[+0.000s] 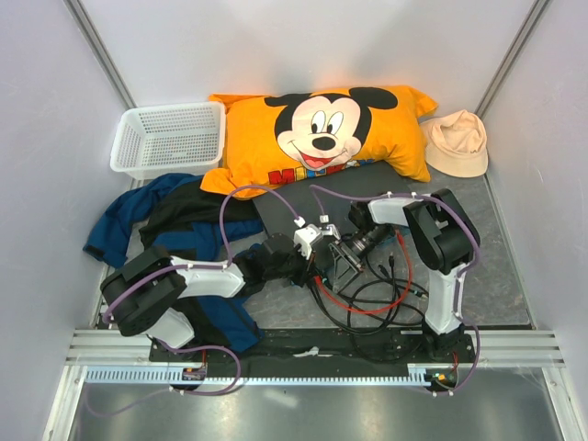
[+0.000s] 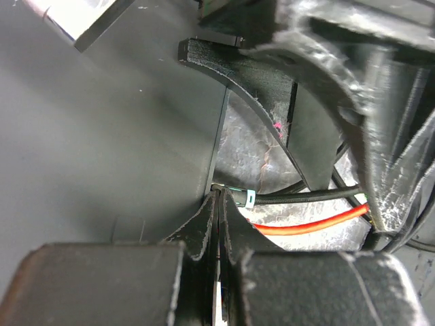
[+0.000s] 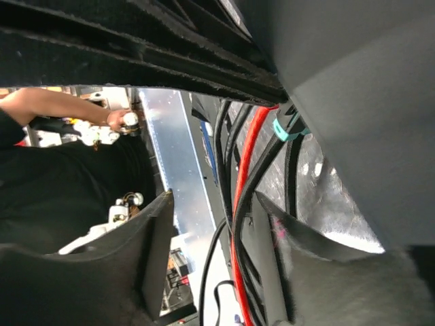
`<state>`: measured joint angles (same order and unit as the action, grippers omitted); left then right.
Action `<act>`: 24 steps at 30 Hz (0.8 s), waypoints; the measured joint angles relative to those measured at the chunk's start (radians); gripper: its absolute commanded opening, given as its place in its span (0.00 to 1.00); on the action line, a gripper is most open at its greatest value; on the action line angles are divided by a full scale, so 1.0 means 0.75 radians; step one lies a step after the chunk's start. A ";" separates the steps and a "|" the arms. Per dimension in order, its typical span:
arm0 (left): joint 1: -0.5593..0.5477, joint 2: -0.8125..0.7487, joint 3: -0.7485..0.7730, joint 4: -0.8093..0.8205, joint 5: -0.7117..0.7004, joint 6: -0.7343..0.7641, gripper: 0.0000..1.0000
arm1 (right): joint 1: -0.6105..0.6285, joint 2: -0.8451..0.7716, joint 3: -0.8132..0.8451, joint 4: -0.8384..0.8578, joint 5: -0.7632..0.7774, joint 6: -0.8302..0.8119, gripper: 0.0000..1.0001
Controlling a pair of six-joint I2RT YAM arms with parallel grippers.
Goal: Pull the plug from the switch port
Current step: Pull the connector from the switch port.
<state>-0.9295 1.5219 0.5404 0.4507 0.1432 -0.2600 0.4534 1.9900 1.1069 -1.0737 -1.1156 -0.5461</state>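
1. The switch (image 1: 280, 216) lies flat on the desk (image 1: 501, 276) at frame centre, just below the orange pillow (image 1: 322, 133).
2. The left gripper (image 2: 216, 204) is fully closed at the switch edge, beside the banded black cable (image 2: 292, 197) (nothing visible between its fingers).
3. The right gripper (image 3: 214, 200) has its fingers apart, straddling the red cable (image 3: 241, 197) unclamped.

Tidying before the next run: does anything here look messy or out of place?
Red and black cables lie in a loose tangle in front of the switch. Blue and black clothes sprawl at left, and the pillow overlaps the switch's far edge.
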 measured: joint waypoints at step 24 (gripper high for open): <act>0.001 -0.008 -0.006 -0.004 -0.043 0.020 0.02 | 0.027 -0.164 -0.227 0.641 0.189 0.692 0.01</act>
<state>-0.9287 1.5158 0.5362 0.4477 0.1108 -0.2447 0.4736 1.8668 0.9363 -0.5926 -0.9737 -0.0269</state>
